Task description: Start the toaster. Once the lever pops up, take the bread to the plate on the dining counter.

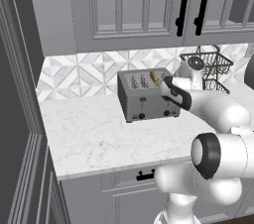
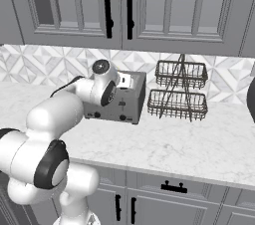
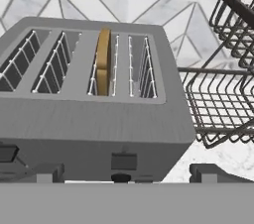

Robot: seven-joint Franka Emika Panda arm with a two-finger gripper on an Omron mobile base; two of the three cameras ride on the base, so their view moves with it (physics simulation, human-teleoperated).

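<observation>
- Grey toaster [image 1: 146,95] sits on the marble worktop [image 1: 99,134] by the tiled wall; bread [image 3: 102,62] stands in its third slot
- gripper [image 3: 126,173] hovers at the toaster's front, fingers spread wide, gripping nothing; wire basket rack [image 2: 179,90] just beside

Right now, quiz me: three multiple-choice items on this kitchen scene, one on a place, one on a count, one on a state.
1. Where does the wire basket rack stand?
A. beside the toaster, on the worktop
B. on top of the toaster
C. on the floor

2. How many slots does the toaster have?
A. two
B. four
C. six

3. Where is the bread?
A. flat on the worktop
B. upright in a slot
C. held by the jaws

Answers:
1 A, the rack stands next to the toaster.
2 B, four slots show.
3 B, the slice stands in the third slot.
</observation>
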